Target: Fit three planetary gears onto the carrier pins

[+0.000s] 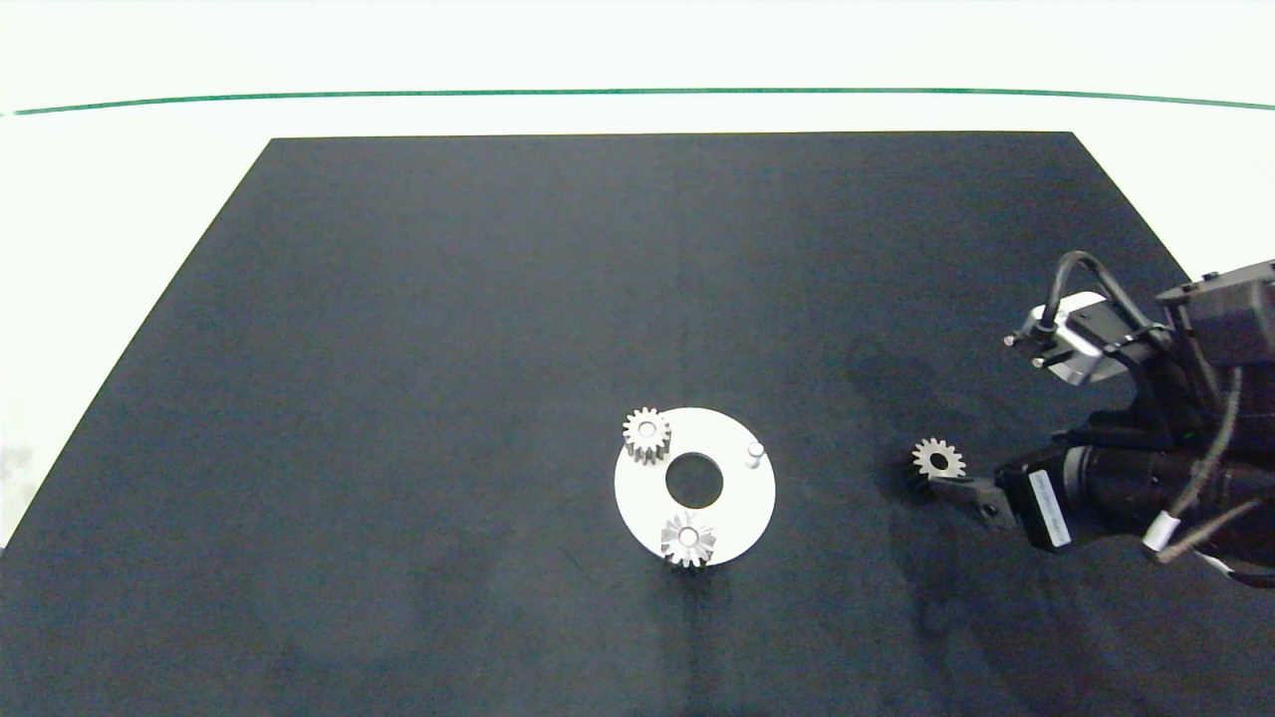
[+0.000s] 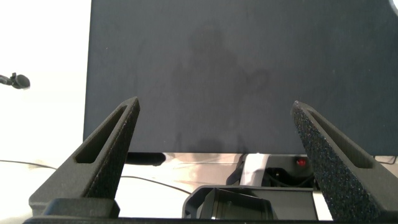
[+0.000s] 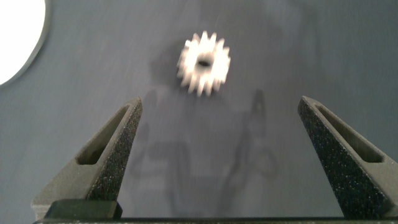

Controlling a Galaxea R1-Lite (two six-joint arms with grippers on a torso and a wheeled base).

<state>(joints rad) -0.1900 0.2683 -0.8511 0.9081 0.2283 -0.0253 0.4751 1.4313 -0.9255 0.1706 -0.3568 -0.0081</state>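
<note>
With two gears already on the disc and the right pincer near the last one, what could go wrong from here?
1. The right pincer is open and the loose gear lies flat on the mat; a flat gear may slip or tip when gripped.
2. The free pin stands close to the two seated gears on the white disc; a bump might shift the disc.

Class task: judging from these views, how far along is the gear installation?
Done: two planetary gears sit on pins of the white disc. In hand: the open right gripper is near the third gear, lying on the mat, not gripped. Left: seat it on the bare carrier pin. The left gripper is idle.
</note>
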